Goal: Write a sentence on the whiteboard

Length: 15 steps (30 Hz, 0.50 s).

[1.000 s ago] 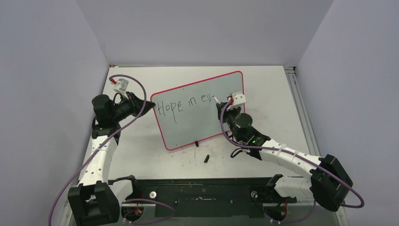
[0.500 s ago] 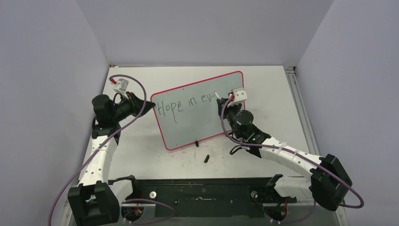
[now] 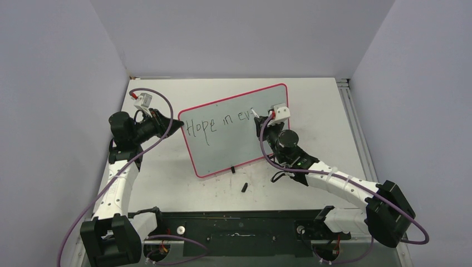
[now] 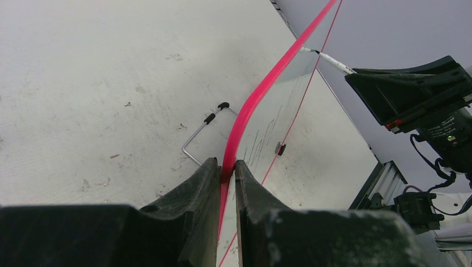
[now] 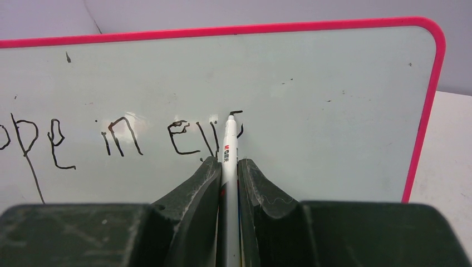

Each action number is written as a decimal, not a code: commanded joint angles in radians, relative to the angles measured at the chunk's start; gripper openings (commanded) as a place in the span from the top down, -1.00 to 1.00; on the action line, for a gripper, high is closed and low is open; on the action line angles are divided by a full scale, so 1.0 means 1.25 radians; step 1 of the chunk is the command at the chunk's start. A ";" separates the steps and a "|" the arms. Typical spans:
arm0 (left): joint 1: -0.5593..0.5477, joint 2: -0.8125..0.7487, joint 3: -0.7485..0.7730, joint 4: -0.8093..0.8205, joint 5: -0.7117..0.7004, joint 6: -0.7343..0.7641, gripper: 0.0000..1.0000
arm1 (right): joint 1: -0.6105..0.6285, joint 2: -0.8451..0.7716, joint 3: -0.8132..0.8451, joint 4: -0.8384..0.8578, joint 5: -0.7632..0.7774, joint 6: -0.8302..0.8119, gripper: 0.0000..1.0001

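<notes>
The whiteboard point(image 3: 231, 130) stands tilted on the table, pale with a red-pink rim point(image 4: 261, 89). My left gripper point(image 3: 177, 123) is shut on its left edge, the rim pinched between both fingers point(image 4: 225, 167). Black lettering of the sentence point(image 3: 217, 123) reads "Hope in ev" plus a started stroke point(image 5: 119, 136). My right gripper point(image 3: 260, 125) is shut on a white marker pen point(image 5: 228, 147), whose tip touches the board just right of the last letter. The pen point(image 4: 328, 58) also shows in the left wrist view against the board face.
A small black pen cap point(image 3: 244, 187) lies on the table in front of the board. A wire stand leg point(image 4: 203, 130) sticks out behind the board. A black foot point(image 3: 232, 169) sits at its lower rim. Grey walls enclose the table on three sides.
The right gripper and pen shifted slightly up and left along the board, adding a stroke after "ev". The left arm and the board stayed still.
</notes>
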 commanded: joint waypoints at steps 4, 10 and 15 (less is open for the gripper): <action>-0.008 0.003 0.025 -0.005 0.010 0.006 0.75 | -0.003 -0.011 -0.010 0.008 -0.023 0.025 0.89; -0.008 0.003 0.024 -0.005 0.010 0.005 0.76 | -0.002 -0.019 -0.037 -0.003 -0.023 0.046 0.89; -0.007 0.003 0.024 -0.005 0.009 0.005 0.76 | 0.000 -0.024 -0.048 -0.011 -0.016 0.049 0.89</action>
